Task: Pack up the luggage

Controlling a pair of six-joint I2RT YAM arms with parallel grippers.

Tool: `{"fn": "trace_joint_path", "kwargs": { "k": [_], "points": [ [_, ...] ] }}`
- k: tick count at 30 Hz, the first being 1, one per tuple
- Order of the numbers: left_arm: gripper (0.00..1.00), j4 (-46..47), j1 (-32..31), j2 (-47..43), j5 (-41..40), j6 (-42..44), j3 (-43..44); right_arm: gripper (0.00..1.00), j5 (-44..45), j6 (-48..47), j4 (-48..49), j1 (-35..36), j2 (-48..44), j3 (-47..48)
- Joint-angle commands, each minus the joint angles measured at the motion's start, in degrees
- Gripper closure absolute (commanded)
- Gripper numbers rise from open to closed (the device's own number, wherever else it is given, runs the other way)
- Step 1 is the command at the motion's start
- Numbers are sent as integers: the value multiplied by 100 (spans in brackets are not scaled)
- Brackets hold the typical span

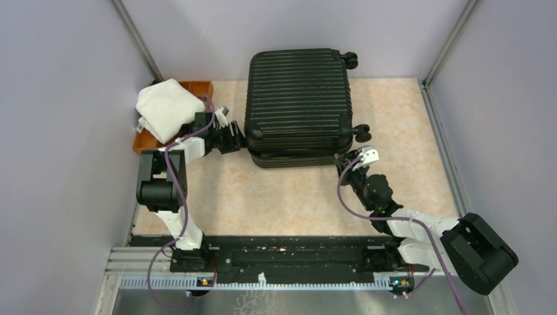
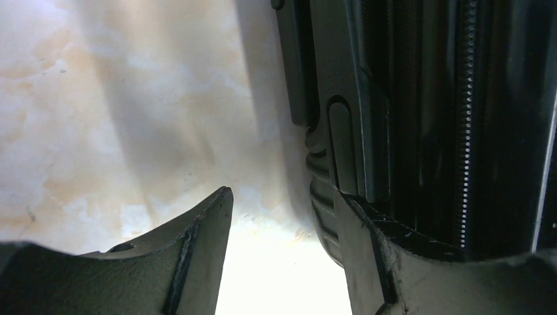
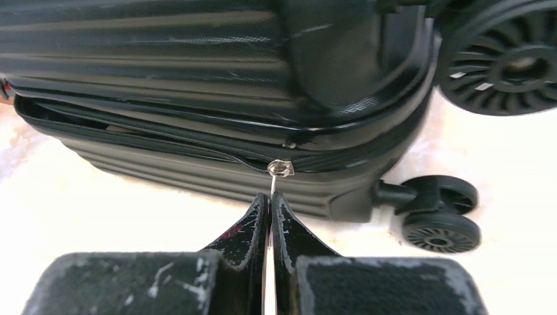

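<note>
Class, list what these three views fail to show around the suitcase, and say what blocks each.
1. The suitcase interior: every view, the ribbed lid covers it.
2. The wooden tray contents: top view, the white towel lies over them.
3. The zipper pull lower end: right wrist view, pinched inside the right end effector.
4. Whether the left end effector touches the suitcase: left wrist view, the finger overlaps the suitcase, hiding the depth between them.

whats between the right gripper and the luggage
Only the thin zipper pull, pinched in the shut right gripper and leading up to the luggage; the right wrist view shows it.
</note>
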Motion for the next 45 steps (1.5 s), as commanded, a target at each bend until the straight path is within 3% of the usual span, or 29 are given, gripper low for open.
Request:
{"fn": "trace_joint_path", "kwargs": {
  "k": [1,19,27,29,30,34,38,41,45],
  "points": [
    [35,1074,-581,-146,848,-435,-109,100,-40,-31,597,475,307,327],
    [41,918,-989,-869,790,-27,-639,100,-358,37,1128,1969,2711,2245],
    [43,434,-896,-1141,797,409,-721,100,-519,128,490,2246,2876,2963],
    [43,277,-710,-1232,855,553,-683,86,-223,95,30,2206,2440,2922],
    [43,131,-589,-1285,856,650,-649,78,-64,144,-299,2133,2149,2908],
    [44,-2,-101,-1303,687,804,-356,64,186,428,-2026,1432,834,3161],
    [41,-33,4,-940,254,758,177,56,405,591,-3258,406,-62,3744],
    [34,81,-9,-437,60,602,646,53,625,848,-4259,-634,83,4516],
    [25,16,-124,355,-192,595,1484,54,471,1317,-5582,-1924,1171,5809]
  ]
}}
